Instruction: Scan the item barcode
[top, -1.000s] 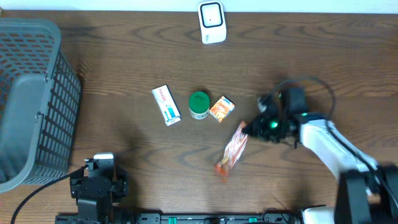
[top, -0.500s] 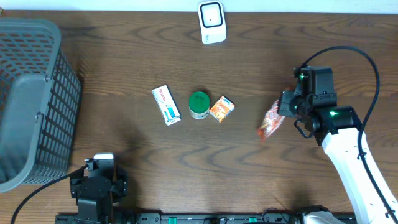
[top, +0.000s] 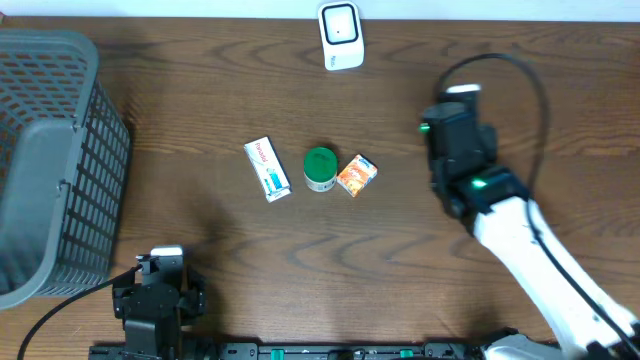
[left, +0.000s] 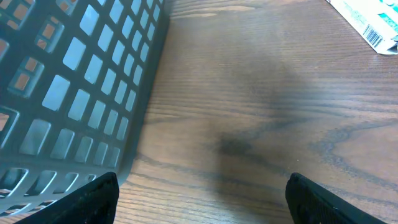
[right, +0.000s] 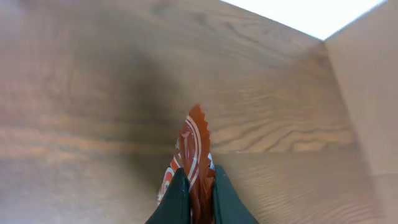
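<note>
In the right wrist view my right gripper (right: 196, 200) is shut on a red-orange foil snack packet (right: 194, 146). The packet stands edge-on between the fingers (right: 174, 202), above bare wood, and no barcode shows on it. From overhead the right gripper (top: 455, 140) hangs over the table's right half, and the arm hides the packet. A white scanner (top: 341, 36) stands at the back edge, left of and beyond that gripper. My left gripper (left: 199, 208) is open over bare wood at the front left (top: 157, 292), holding nothing.
A grey mesh basket (top: 50, 150) fills the left side, its wall (left: 74, 93) close to the left gripper. Mid-table lie a white box (top: 267, 168), a green-lidded jar (top: 320, 168) and a small orange packet (top: 357, 174). The box's end (left: 373, 18) also shows in the left wrist view.
The right arm has lifted the snack packet off the table, swung right, then moved toward the back. The packet is now hidden under the arm from overhead. The left arm has not moved.
</note>
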